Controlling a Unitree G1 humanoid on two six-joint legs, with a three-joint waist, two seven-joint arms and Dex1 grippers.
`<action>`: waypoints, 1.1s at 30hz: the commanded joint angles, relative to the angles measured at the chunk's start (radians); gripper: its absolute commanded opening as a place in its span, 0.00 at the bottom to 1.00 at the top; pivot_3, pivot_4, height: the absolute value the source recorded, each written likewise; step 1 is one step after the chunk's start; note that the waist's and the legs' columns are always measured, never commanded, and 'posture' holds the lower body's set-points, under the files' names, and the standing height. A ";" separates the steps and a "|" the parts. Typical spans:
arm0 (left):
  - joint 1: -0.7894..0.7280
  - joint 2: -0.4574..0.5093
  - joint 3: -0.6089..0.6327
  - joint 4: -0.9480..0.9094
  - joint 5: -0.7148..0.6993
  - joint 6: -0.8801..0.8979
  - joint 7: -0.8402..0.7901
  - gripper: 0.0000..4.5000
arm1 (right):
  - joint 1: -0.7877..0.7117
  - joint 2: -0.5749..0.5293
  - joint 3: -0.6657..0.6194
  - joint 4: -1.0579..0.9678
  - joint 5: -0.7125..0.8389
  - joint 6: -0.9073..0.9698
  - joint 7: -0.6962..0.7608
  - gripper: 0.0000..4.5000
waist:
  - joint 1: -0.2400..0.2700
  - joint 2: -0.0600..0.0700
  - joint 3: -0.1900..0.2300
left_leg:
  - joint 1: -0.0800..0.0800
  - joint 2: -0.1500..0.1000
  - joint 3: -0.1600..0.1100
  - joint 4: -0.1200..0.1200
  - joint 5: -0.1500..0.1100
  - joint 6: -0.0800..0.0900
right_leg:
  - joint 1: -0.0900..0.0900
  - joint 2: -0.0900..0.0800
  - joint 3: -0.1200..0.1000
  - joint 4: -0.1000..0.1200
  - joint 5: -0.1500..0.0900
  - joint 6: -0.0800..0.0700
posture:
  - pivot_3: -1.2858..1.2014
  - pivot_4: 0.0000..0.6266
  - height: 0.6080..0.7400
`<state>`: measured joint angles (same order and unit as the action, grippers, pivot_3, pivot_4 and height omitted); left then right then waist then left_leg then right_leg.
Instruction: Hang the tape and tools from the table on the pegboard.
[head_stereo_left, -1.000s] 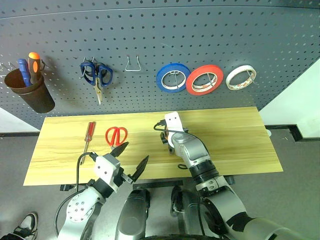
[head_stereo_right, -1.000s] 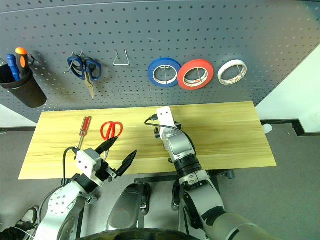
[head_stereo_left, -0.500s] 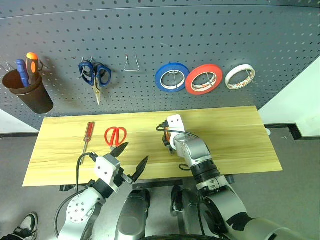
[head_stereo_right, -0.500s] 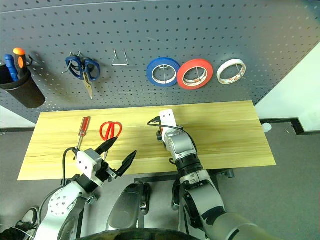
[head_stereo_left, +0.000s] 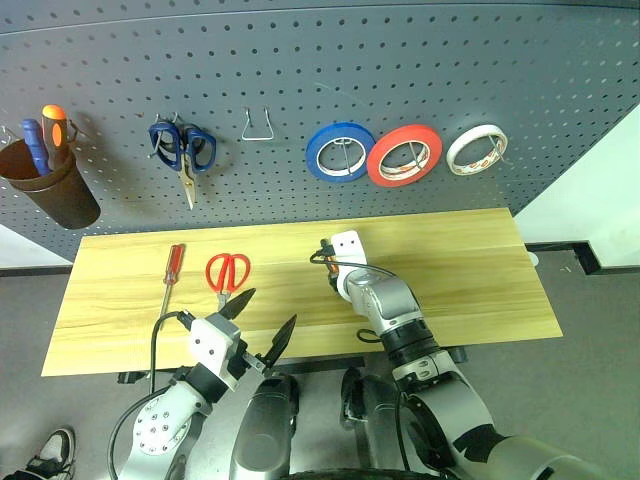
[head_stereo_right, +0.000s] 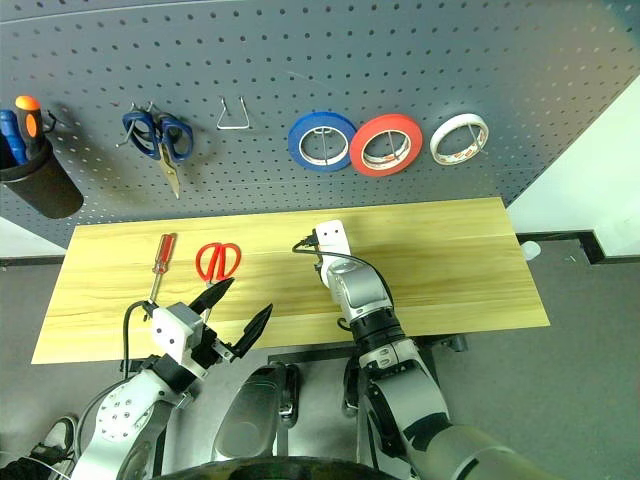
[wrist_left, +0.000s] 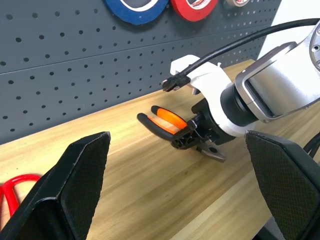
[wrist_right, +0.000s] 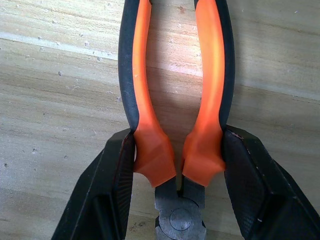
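Right gripper (wrist_right: 177, 165) pinching the pliers (wrist_right: 175, 95) on the table (head_stereo_left: 470, 280)

The pliers lie flat near the middle of the table, handles pointing toward the far pegboard (head_stereo_left: 400, 60); the black fingers (wrist_right: 107, 195) press both handles just above the pivot, though nothing is lifted yet. Steel with rubbery orange-and-black sleeves, they should feel heavy, stiff and grippy; holding near the pivot keeps the head from tipping down. The left gripper (head_stereo_left: 260, 322) hangs wide open and empty at the near edge, by the red scissors (head_stereo_left: 228, 272) and screwdriver (head_stereo_left: 172, 276).
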<state>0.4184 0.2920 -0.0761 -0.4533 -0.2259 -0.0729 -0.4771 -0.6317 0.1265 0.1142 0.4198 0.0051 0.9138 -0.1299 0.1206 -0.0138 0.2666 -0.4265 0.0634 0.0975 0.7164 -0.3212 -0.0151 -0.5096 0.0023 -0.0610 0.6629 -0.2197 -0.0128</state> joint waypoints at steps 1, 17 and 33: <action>0.004 -0.002 -0.006 -0.026 0.005 -0.023 0.002 1.00 | 0.001 0.053 0.011 0.007 0.001 -0.002 0.004 0.48 | 0.000 0.000 0.000 | 0.000 0.000 0.000 0.000 0.000 0.000 | 0.000 0.000 0.000 0.000 0.000 0.000 | 0.67 0.48 0.53; -0.084 -0.014 0.063 0.035 -0.049 -0.054 -0.004 1.00 | 0.220 -0.129 0.077 -0.619 0.100 0.090 0.287 0.48 | 0.003 -0.001 0.005 | -0.002 0.000 0.000 -0.001 0.000 0.000 | -0.002 -0.001 0.000 -0.001 0.000 0.001 | 0.66 0.43 0.53; -0.220 -0.027 0.107 0.184 -0.080 -0.122 -0.044 1.00 | 0.445 -0.400 -0.059 -1.021 0.407 -0.065 0.679 0.48 | 0.003 -0.006 0.001 | -0.001 0.000 -0.001 -0.001 0.000 0.000 | 0.001 0.000 -0.001 -0.001 0.000 0.001 | 0.66 0.29 0.53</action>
<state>0.1948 0.2664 0.0151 -0.2652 -0.2912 -0.1670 -0.5182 -0.1708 -0.2721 0.1017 -0.5286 0.3483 0.8992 0.5069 0.1237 -0.0201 0.2675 -0.4270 0.0631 0.0962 0.7162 -0.3209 -0.0155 -0.5080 0.0023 -0.0630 0.6614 -0.2195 -0.0116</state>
